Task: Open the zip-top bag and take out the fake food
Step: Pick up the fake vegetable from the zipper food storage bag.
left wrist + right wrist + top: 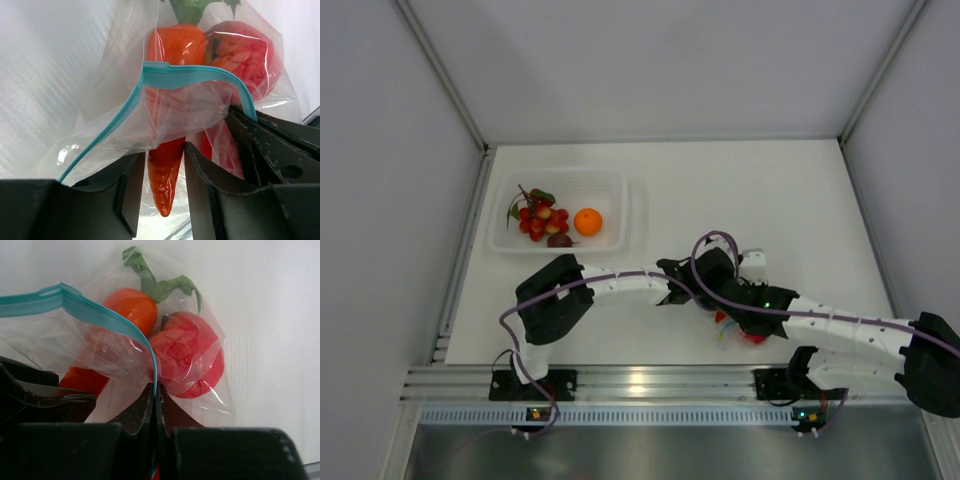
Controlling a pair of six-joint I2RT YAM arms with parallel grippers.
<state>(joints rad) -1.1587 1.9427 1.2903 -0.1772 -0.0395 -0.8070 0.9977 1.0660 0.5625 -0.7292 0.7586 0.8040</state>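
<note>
Near the front edge of the white counter, the right gripper is pinching the teal zip strip of the zip-top bag, probably anchoring the limp, crinkly clear film so that the mouth is gaping. The left gripper is gripping, half closed, the glossy tapered tip of the carrot, which is poking out through that mouth. A lumpy red fruit is sitting deeper inside. Farther back, the rigid clear tray is holding a berry cluster, a smooth orange and a dark piece, seemingly collecting removed food.
</note>
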